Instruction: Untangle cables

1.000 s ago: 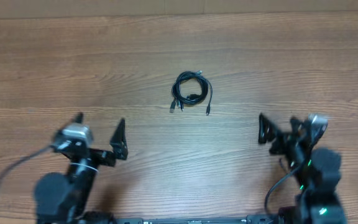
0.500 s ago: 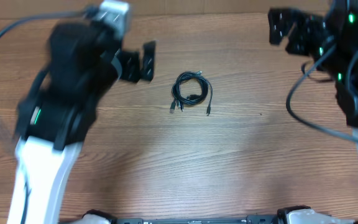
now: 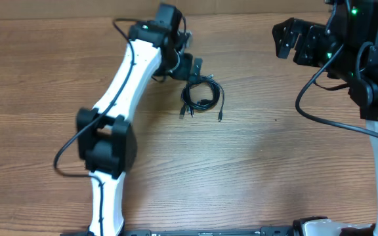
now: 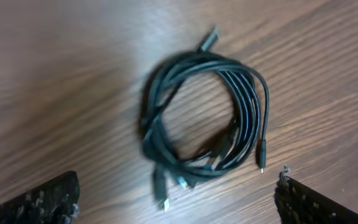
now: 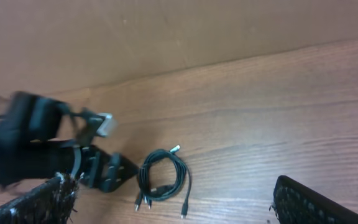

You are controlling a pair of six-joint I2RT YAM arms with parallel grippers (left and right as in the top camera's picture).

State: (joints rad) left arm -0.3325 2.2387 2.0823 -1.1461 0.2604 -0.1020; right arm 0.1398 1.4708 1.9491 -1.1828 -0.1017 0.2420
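Cables [image 5: 161, 177]: lying in a small coil on the table [image 5: 278, 124]; plug ends pointing toward the camera
Left gripper [image 5: 114, 173]: hovering just left of the coil; blurring, jaws unclear
Right gripper [image 5: 170, 186]: fingers [image 5: 42, 202] showing at both lower corners; standing wide apart; holding nothing

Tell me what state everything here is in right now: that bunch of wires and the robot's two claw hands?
cables: wound in one small coil, plug ends sticking out, lying flat on the table, not gripped.
left gripper: open, fingers spread wide, at the coil's edge, holding nothing.
right gripper: open, well away from the coil, holding nothing.
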